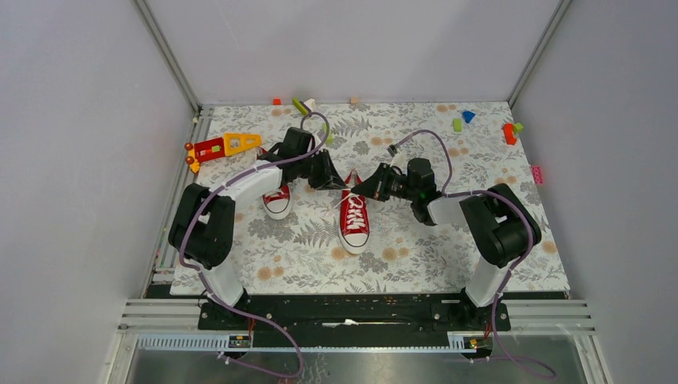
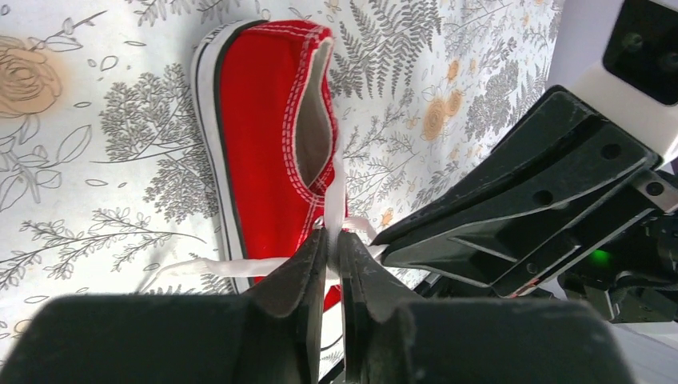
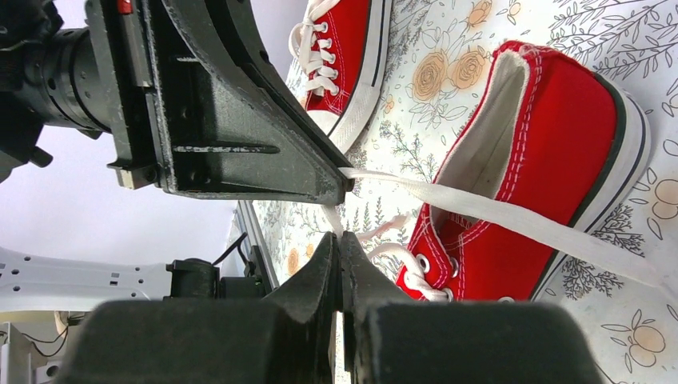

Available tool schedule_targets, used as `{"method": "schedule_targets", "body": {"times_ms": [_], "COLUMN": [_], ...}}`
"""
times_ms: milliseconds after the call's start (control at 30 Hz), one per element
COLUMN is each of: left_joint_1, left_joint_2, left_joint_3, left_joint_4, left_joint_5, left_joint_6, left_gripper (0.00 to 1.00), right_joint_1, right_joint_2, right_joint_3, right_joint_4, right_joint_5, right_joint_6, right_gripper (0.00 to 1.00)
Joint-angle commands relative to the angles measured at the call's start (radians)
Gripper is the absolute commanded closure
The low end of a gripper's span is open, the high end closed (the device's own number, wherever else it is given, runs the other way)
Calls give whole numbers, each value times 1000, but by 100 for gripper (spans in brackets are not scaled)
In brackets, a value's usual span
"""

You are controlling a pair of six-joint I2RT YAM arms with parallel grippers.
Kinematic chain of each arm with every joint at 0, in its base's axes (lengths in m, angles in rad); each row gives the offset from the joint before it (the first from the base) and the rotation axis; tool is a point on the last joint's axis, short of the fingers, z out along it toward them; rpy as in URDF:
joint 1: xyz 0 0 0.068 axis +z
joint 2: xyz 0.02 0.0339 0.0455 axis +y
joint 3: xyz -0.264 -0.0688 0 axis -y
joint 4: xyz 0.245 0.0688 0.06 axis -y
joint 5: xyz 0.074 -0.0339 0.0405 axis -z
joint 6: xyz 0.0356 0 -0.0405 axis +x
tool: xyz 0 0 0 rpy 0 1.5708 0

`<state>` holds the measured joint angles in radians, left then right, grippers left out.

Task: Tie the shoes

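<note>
**A:** Shoes?
**B:** One sneaker [image 1: 353, 222] sits mid-mat [image 1: 448, 240], toe toward the near edge. Its mate [image 1: 277, 202] lies left of it, partly under the left arm [image 1: 248, 182].
**A:** Tools?
**B:** Over the heel, the left gripper [image 2: 334, 236] pinches the white lace [image 2: 336, 184]. The right gripper [image 3: 337, 240] is pressed together on a strand. Toy blocks [image 1: 457, 125] lie by the far edge.

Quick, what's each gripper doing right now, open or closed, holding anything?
Left gripper: closed, pinching a white lace of the red shoe.
Right gripper: closed, pinching another lace strand.

Black-and-white arms [image 1: 248, 184], purple cables [image 1: 438, 146], black grippers [image 1: 342, 186]
</note>
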<state>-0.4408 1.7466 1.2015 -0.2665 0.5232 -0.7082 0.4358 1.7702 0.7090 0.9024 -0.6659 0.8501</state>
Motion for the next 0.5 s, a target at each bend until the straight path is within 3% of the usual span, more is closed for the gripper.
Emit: {"method": "schedule_targets", "body": {"times_ms": [0, 267, 400, 467], "left_joint_1": [19, 31, 31, 33], "left_joint_2": [-56, -74, -82, -91], "left_joint_3": [-34, -74, -88, -97], "left_joint_4": [53, 55, 63, 73], "left_joint_5": [-39, -48, -40, -36], "left_joint_6": [9, 19, 21, 23], "left_gripper": [87, 87, 100, 100], "right_joint_1": [-8, -10, -11, -11], "right_joint_2": [-19, -21, -21, -20], "right_joint_3": [9, 8, 8, 9], "right_joint_4": [27, 27, 26, 26], "right_joint_5": [1, 0, 0, 0], "right_joint_6": [1, 3, 4, 4], "right_gripper": [100, 100, 100, 100]}}
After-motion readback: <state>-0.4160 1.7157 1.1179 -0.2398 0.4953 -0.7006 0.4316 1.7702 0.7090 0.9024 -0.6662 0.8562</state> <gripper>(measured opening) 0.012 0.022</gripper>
